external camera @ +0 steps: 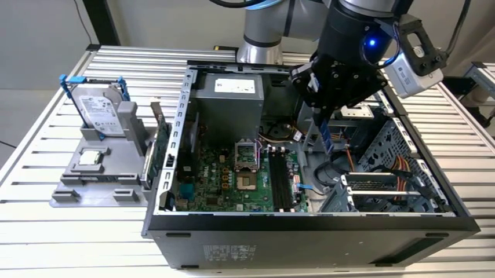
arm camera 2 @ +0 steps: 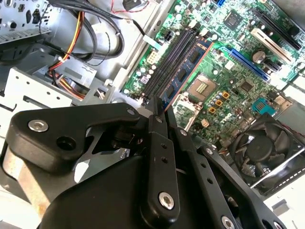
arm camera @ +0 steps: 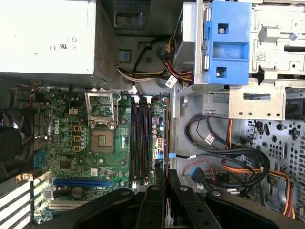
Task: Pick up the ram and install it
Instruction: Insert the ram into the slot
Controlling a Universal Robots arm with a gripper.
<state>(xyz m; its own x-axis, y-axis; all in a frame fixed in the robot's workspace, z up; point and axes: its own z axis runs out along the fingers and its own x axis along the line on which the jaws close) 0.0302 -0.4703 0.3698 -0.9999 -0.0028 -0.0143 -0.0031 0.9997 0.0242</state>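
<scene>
Open computer case point(external camera: 179, 116) on a slatted metal table point(external camera: 77, 243), with the arm reaching in from above. The gripper point(external camera: 321, 113) is clenched on the ram point(external camera: 327, 136), a narrow blue stick that hangs upright below the black fingers point(arm camera 2: 157, 143), inside the case walls and off the board. In the exterior view the ram hangs to the exterior view's right of the empty memory slots point(external camera: 279, 179) on the green motherboard point(external camera: 224, 185), apart from them. In the second wrist view the ram point(arm camera 2: 190, 69) runs out from the gripper point(arm camera 2: 161, 109) along the memory slots point(arm camera 2: 171, 62), beside the open processor socket point(arm camera 2: 202, 88) and near a black fan point(arm camera 2: 264, 143). In the first wrist view the ram point(arm camera: 164, 138) appears edge-on, just beside the outermost slot. A grey fixture point(external camera: 93, 185) at the exterior view's left carries a hard drive point(external camera: 102, 113) and a square processor chip point(external camera: 90, 156).
</scene>
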